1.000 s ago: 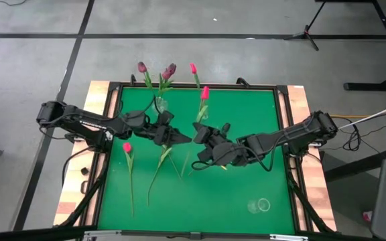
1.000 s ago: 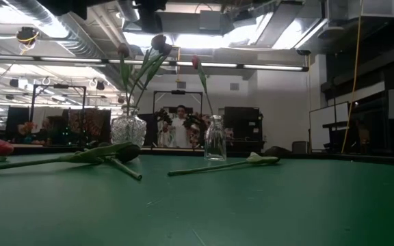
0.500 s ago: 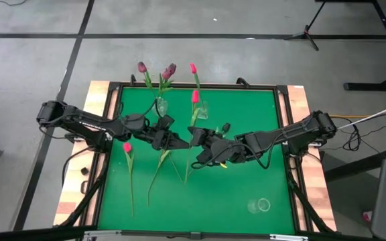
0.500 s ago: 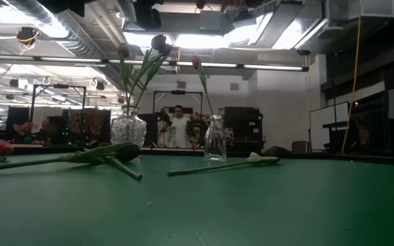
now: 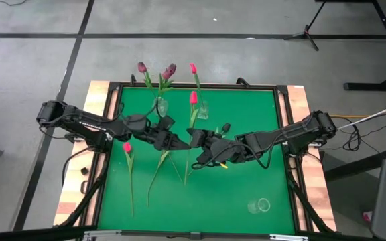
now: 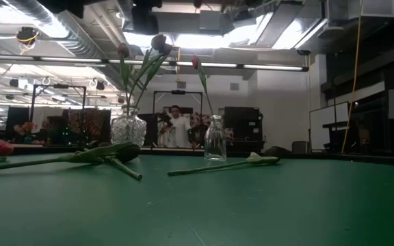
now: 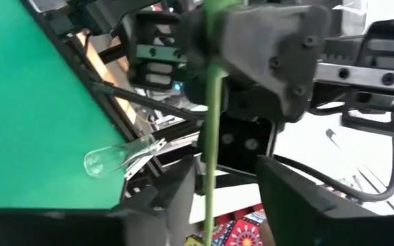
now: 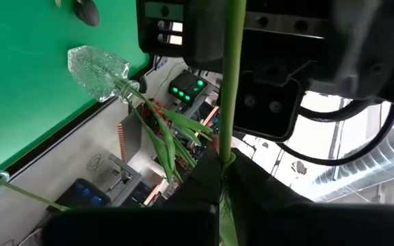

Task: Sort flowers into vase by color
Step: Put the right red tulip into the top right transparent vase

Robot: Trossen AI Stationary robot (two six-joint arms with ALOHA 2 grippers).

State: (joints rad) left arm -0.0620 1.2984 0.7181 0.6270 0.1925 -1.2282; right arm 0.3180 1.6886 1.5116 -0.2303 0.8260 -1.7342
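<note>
My right gripper (image 5: 194,137) is shut on the stem of a pink flower whose head (image 5: 194,98) lies toward the far edge. My left gripper (image 5: 181,142) meets it from the left, open. In the left wrist view the stem (image 7: 209,171) passes between its fingers, close to one of them (image 7: 176,201). A cut-glass vase (image 5: 159,104) at the far edge holds dark purple flowers (image 5: 169,69). A narrow bottle (image 5: 203,107) holds one pink flower (image 5: 193,67). A pink flower (image 5: 126,147) and other stems (image 5: 158,164) lie flat on the green mat. My right gripper pinches the pink flower's green stem (image 8: 226,140) between its two fingers, which lie across it and come from the table's right. The flower is lifted clear of the mat, its head toward the far edge. My left gripper: whether a finger touches the stem, I cannot tell.
A small clear glass (image 5: 260,204) lies on the mat near the front right. Wooden rails (image 5: 299,134) frame the mat (image 5: 246,114). In the low view, loose stems (image 6: 224,164) lie across the middle, and a person stands in the room beyond.
My right gripper has turned at the wrist and the held pink flower has swung: its head has moved toward the table's left and slightly nearer, now above the two grippers. Both arms have stayed in place.
</note>
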